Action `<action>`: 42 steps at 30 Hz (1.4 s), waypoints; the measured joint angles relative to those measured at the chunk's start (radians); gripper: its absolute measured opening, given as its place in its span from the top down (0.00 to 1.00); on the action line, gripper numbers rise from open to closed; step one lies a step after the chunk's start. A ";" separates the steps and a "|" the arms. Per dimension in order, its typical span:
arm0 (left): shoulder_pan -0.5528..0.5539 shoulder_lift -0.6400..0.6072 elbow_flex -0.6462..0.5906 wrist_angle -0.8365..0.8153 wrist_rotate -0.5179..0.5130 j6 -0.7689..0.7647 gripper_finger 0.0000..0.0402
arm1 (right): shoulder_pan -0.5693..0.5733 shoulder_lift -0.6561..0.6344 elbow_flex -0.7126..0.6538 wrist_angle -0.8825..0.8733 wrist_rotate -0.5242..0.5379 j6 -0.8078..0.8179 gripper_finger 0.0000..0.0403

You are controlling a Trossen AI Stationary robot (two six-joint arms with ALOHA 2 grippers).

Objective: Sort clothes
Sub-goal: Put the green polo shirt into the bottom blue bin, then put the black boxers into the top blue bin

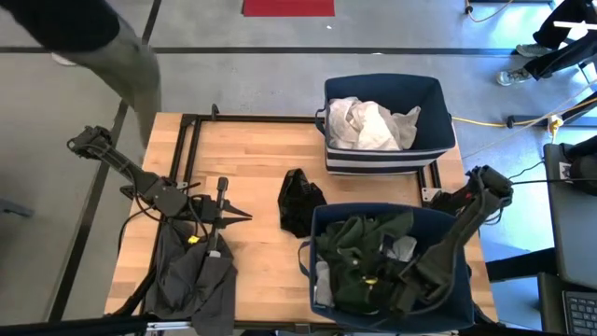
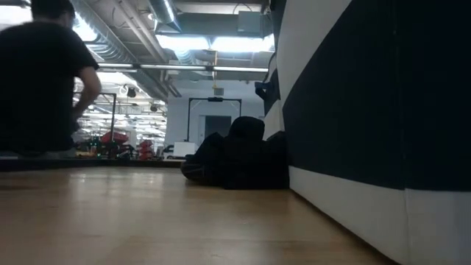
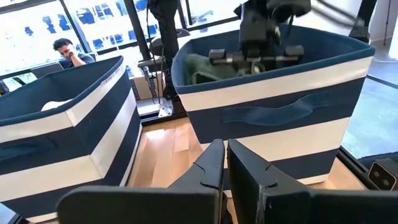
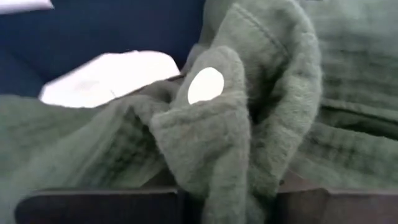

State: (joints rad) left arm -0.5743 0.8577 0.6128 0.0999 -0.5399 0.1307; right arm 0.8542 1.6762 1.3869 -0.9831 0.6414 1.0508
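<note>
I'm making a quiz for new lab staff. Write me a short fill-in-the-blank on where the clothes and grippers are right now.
1. The white clothes lie in the far ____.
2. The right gripper is down in the near bin, its fingers shut on a dark ____ garment.
3. The black garment lies on the ____ beside the near bin.
4. The left gripper, over the grey cloth, has its fingers ____.

Missing words: bin; green; table; shut

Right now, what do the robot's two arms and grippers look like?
Both arms are dark, jointed and slim. The left gripper has two flat, dark fingers tapering to points, with a small yellow mark and black cables near its wrist. The right gripper is equally dark and blocky, with black cables at its base.
</note>
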 joint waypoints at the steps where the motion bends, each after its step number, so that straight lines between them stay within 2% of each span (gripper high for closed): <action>1: 0.000 0.000 0.000 -0.005 0.000 0.000 0.97 | -0.010 0.000 -0.025 0.025 -0.017 0.000 0.84; 9: 0.000 0.001 0.000 -0.014 0.000 0.000 0.97 | -0.084 -0.002 -0.160 0.146 -0.122 0.000 0.83; 15: 0.000 0.001 0.000 -0.014 0.000 -0.004 0.97 | -0.144 -0.001 -0.150 0.146 -0.198 -0.005 0.70; 20: 0.000 0.020 0.000 -0.015 0.000 -0.007 0.97 | -0.157 0.000 -0.071 0.092 -0.248 -0.052 0.50; 26: 0.000 0.047 0.000 -0.004 0.000 0.000 0.97 | -0.145 -0.004 0.132 -0.100 -0.276 -0.050 0.33; 31: 0.000 0.088 0.000 -0.007 0.029 -0.003 0.97 | -0.120 -0.005 0.282 -0.194 -0.255 -0.053 0.28; 36: 0.002 0.171 0.000 0.015 0.032 0.008 0.97 | -0.091 -0.007 0.343 -0.226 -0.171 -0.060 0.28; 42: 0.028 0.297 0.000 0.218 0.035 0.109 0.96 | -0.079 -0.007 0.341 -0.229 -0.146 -0.056 0.28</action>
State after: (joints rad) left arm -0.5466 1.1548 0.6128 0.3177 -0.5049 0.2401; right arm 0.7750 1.6691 1.7281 -1.2118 0.4958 0.9948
